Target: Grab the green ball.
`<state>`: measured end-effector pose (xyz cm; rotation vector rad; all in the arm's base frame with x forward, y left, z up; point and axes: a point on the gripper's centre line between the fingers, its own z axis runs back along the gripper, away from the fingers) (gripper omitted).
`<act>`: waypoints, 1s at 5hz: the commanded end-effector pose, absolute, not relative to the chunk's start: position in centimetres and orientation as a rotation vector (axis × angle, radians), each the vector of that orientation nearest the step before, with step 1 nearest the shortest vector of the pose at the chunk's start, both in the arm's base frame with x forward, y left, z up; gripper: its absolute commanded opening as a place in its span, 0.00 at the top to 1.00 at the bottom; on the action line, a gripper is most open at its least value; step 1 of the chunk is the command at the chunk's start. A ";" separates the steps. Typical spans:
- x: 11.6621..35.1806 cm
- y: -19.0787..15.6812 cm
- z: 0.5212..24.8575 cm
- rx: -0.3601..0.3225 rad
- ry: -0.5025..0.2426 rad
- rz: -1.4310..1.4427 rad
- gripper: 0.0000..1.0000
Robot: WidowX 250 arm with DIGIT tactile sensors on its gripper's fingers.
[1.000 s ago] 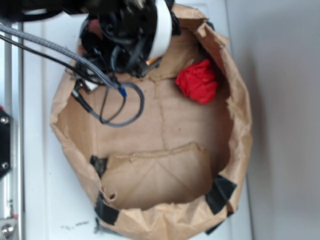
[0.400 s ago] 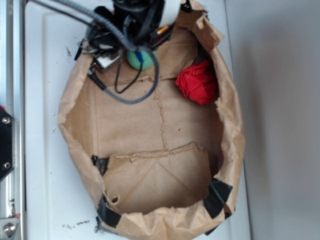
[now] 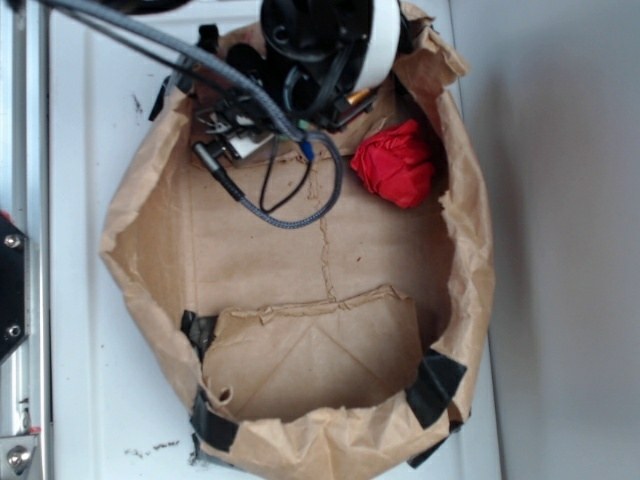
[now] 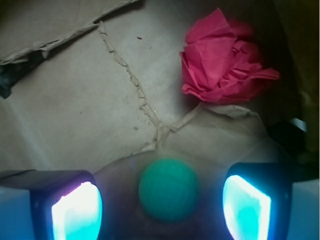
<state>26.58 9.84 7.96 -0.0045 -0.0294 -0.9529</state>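
Wrist view: pincer [image 4: 162, 200] spread wide, glowing fingers [image 4: 77, 212] at left and right bottom corners, green ball [image 4: 168, 189] sitting between them on the paper floor, touching neither pad. Ball is mint green, finely dimpled, at 6 o'clock in that view. Red paper wad [image 4: 225, 62] at 1 o'clock from the ball, well apart from it, crumpled and irregular. Torn seam in the brown paper runs from 11 o'clock down toward the ball. Exterior view: brown paper bag [image 3: 470, 290] rolled open on a white table [image 3: 80, 350], black tape patches [image 3: 437, 386] on the rim at 5 and 7 o'clock. Arm [image 3: 330, 45] with braided cable [image 3: 290, 215] looping down sits over the bag at 12 o'clock and hides the ball here. Red wad at 2 o'clock inside the bag, next to the wall. No readable writing or labels anywhere.
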 end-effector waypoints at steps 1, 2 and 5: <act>27.8 8.5 6.4 0.065 -0.009 -1.024 0.00; 28.3 9.3 4.5 0.093 0.055 -0.993 0.00; 21.8 9.8 2.8 0.137 0.142 -0.975 0.00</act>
